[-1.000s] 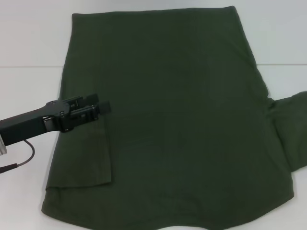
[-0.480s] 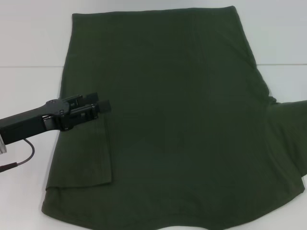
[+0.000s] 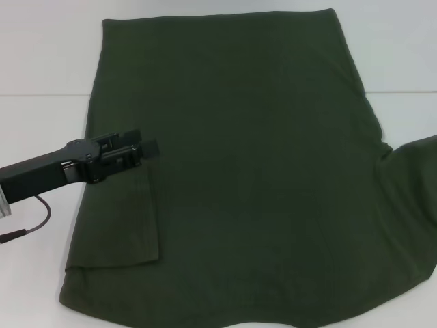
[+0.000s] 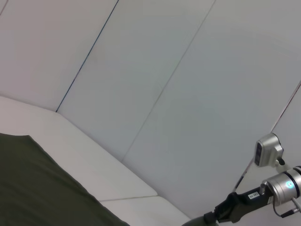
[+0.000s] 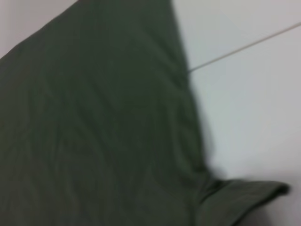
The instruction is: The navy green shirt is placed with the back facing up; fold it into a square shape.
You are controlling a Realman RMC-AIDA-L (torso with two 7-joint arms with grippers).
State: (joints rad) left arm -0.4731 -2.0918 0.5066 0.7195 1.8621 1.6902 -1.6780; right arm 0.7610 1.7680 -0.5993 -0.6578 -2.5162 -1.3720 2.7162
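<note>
The shirt [image 3: 252, 171] lies flat on the white tabletop [image 3: 41, 61], a dark olive-green sheet of soft cloth that covers most of the head view. Its far edge runs straight across the top of the view, and the near edge runs out of view at the bottom. On the robot's left side the sleeve [image 3: 126, 219] is folded inward and lies flat on the body of the shirt, with its edge forming a straight line and a squared corner near the bottom. On the robot's right side the other sleeve [image 3: 413, 171] is spread outward and runs past the edge of the view. In the right wrist view that sleeve [image 5: 244, 197] shows as a short flap jutting out from the cloth onto the white tabletop.

The left hand [image 3: 140, 150] reaches in from the left, low over the shirt's left edge, just above the folded sleeve. Its two black fingers [image 3: 147, 148] stand wide apart and grip nothing. A thin black cable [image 3: 37, 219] hangs under the arm.

The right hand is out of the head view, but its fingers are nearly closed.
</note>
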